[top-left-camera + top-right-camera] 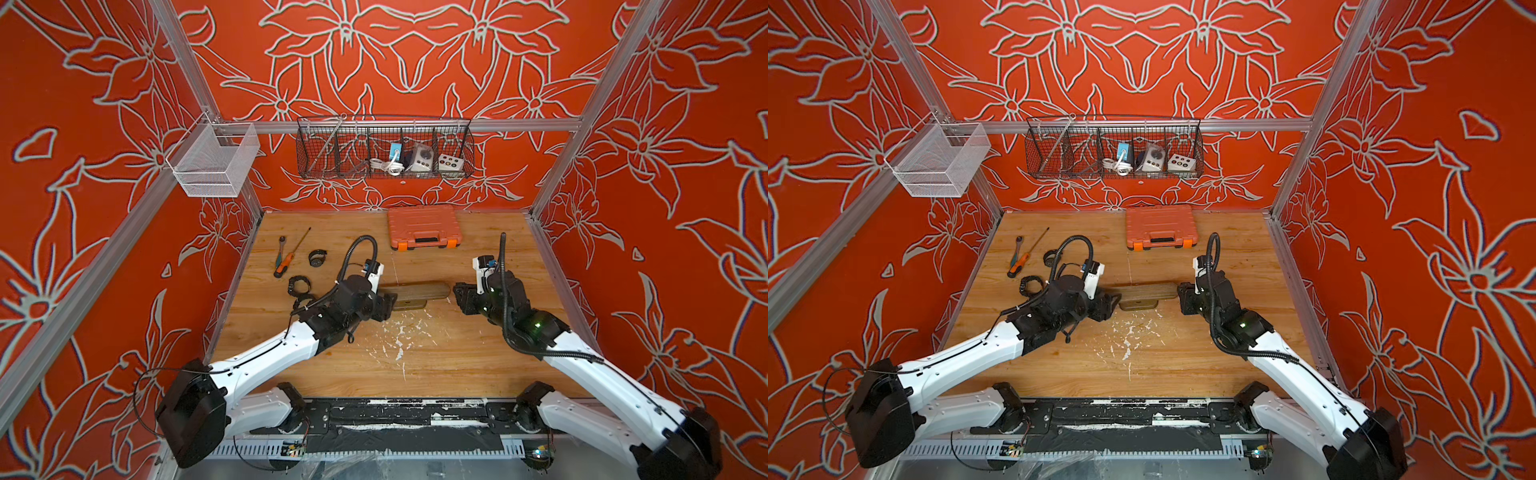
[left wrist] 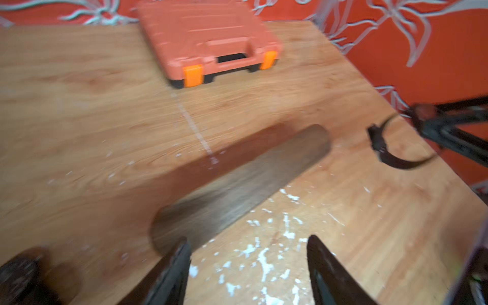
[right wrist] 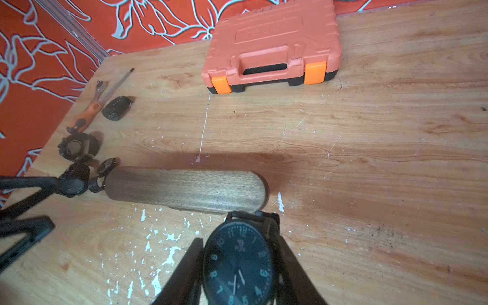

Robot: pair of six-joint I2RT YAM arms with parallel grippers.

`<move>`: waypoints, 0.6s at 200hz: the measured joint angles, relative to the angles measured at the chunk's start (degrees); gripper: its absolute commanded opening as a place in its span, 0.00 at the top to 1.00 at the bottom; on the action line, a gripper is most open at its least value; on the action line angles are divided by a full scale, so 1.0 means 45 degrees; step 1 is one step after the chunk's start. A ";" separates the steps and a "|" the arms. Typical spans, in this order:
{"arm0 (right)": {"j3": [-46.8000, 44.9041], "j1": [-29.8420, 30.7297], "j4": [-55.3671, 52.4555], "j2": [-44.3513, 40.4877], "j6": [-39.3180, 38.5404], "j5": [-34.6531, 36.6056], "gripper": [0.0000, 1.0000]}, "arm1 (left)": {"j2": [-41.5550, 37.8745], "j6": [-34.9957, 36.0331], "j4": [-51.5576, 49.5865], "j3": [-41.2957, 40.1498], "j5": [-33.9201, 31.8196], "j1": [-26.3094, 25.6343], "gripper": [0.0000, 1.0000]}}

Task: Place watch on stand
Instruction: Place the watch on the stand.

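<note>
The stand [image 1: 422,291] [image 1: 1148,292] is a dark-brown wooden bar with rounded ends lying across the middle of the table. My right gripper [image 3: 239,245] is shut on the watch [image 3: 239,261], a dark dial with pale numerals, just off the bar's right end [image 3: 253,190]. In the left wrist view the watch's strap [image 2: 396,162] hangs in a loop from that gripper. My left gripper [image 2: 249,244] [image 1: 390,301] stands open at the bar's left end [image 2: 169,227], with nothing between its fingers.
The orange tool case [image 1: 424,227] lies at the back of the table. Three other watches [image 1: 318,257] [image 1: 299,285], a screwdriver [image 1: 286,259] and a wrench [image 1: 281,248] lie at the left. Wire baskets [image 1: 384,147] hang on the back rail.
</note>
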 measured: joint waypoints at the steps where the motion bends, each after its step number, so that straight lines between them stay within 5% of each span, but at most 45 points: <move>1: -0.0015 -0.0015 0.0044 0.0053 -0.0019 0.0000 0.59 | 0.0000 -0.0034 -0.0029 0.0000 0.0015 0.0044 0.31; 43: -0.0267 -0.0350 0.1345 0.1447 -0.0612 0.0010 0.59 | 0.0418 -0.1651 -0.0612 -0.0039 0.1239 0.1948 0.30; 120: -0.0427 -0.0865 0.3254 0.3313 -0.1156 -0.0146 0.59 | 0.2662 -0.2516 -0.0578 0.0160 0.2701 0.2254 0.36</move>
